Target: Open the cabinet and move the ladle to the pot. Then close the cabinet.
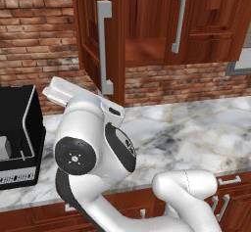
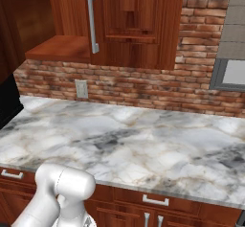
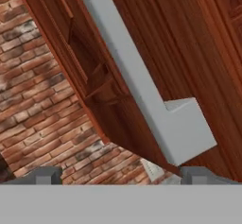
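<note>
From my seat behind the arm I see the cabinet point(image 1: 147, 20) on the brick wall point(image 1: 34, 35) above the marble worktop point(image 1: 196, 128), and its left door point(image 1: 100, 35) stands swung out toward me, edge-on in the left base view, with its long silver bar handle point(image 1: 103, 47) running down the near face. The right door point(image 1: 206, 20) is shut flat, its own bar handle point(image 1: 179, 20) upright beside the gap. Between them I can look onto a bare wooden shelf point(image 1: 144, 50) inside; I can make out no ladle there, and I cannot tell where it lies. In the hand view the tool point(image 3: 120, 176) sits just below the lower end of the open door's handle point(image 3: 156, 109), which crosses the picture on a slant; the two dark fingertips point(image 3: 42, 176) stand wide apart at the bottom corners with nothing between them, so the tool is open and holds nothing, and I see no contact with the handle. In the left base view the arm's white elbow rises in front of the worktop, and a black appliance point(image 1: 17, 138) stands on the worktop at the far left. From the right base view I see a wall outlet point(image 2: 82, 89) in the brick below the cabinet and lower drawer fronts point(image 2: 158, 202) with short handles under the worktop's edge.
</note>
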Available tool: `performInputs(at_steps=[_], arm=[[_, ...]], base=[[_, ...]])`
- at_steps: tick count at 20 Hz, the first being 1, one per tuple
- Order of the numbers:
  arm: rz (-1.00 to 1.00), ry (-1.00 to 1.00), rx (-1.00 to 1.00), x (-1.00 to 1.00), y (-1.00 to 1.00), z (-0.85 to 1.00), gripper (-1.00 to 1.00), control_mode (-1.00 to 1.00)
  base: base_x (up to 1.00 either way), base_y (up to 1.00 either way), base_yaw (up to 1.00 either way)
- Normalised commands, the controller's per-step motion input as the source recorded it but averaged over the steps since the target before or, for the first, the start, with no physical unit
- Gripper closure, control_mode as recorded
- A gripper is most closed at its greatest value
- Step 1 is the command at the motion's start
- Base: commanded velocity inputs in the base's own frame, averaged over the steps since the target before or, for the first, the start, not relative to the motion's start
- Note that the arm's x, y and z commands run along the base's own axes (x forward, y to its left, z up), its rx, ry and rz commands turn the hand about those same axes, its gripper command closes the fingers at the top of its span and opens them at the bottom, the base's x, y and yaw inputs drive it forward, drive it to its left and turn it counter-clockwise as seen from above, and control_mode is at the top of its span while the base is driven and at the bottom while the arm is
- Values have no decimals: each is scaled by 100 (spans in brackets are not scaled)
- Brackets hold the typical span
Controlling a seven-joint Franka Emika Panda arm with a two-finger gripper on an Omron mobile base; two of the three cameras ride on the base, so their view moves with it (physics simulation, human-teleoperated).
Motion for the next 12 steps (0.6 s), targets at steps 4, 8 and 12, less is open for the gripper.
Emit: performInputs(at_steps=[4, 8, 12], arm=[[-8, 0, -1, 49, 0, -14, -100, -100], [-5, -2, -1, 23, 0, 0, -100, -100], [-4, -5, -1, 3, -11, 0, -100, -100]], base=[[0, 0, 0], [0, 0, 0], [0, 0, 0]])
